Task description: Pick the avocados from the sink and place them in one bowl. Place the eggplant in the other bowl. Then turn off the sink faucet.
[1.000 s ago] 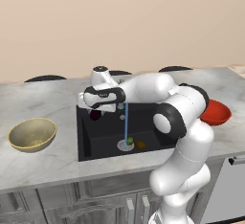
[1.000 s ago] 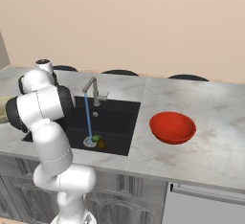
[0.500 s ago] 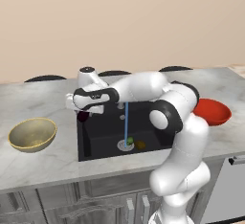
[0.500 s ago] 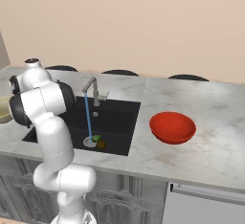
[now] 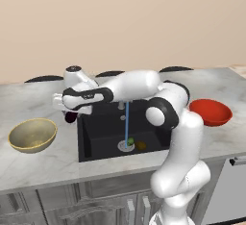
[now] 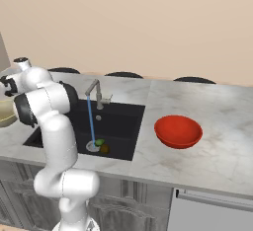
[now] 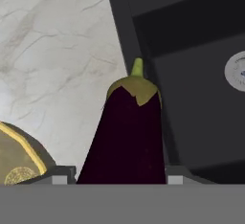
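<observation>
Two avocados (image 5: 135,143) lie beside the drain in the sink (image 5: 101,137) under the running faucet (image 6: 97,93). The claw (image 5: 70,115) grips the eggplant (image 7: 127,137) above the sink's left rim, between tan bowl (image 5: 32,135) and basin.

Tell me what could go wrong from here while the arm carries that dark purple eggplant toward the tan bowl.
1. The dark purple eggplant hangs from the hand above the edge of the black sink, short of the round tan bowl; letting go now would probably miss the bowl.
2. The grey metal faucet is running, and both avocados sit by the drain, getting wet.
</observation>
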